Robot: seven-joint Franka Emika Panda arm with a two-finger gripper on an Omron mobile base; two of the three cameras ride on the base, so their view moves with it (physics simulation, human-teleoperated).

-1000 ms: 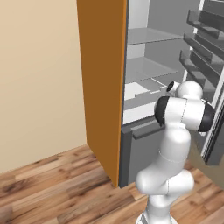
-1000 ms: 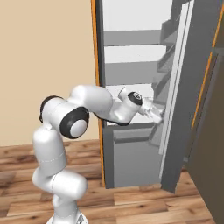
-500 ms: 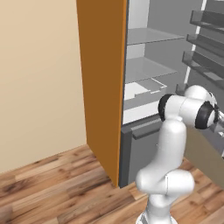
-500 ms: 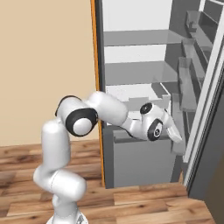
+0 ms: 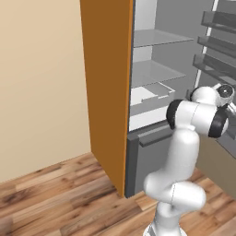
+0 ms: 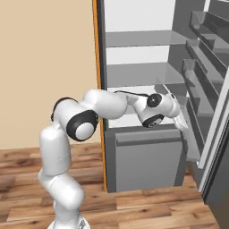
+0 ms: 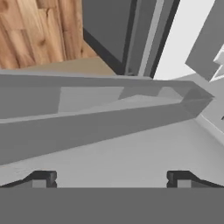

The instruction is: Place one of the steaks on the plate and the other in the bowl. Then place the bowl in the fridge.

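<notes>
The fridge stands open, with pale grey shelves inside that carry nothing I can see. Its door hangs open to the right, with several grey racks on its inner side. My gripper reaches across the front of the fridge to the lower part of that door, and it also shows at the right edge. In the hand view a grey door rack lies close ahead, and the fingertips stand wide apart with nothing between them. The steaks, the plate and the bowl are out of view.
An orange cabinet panel flanks the fridge on the left. Below the shelves is a closed grey drawer front. Wooden floor spreads in front, and a beige wall is at the left.
The hand has swung right, staying at the door's inner side. The door appears to stand wider open. The jaws stayed open.
</notes>
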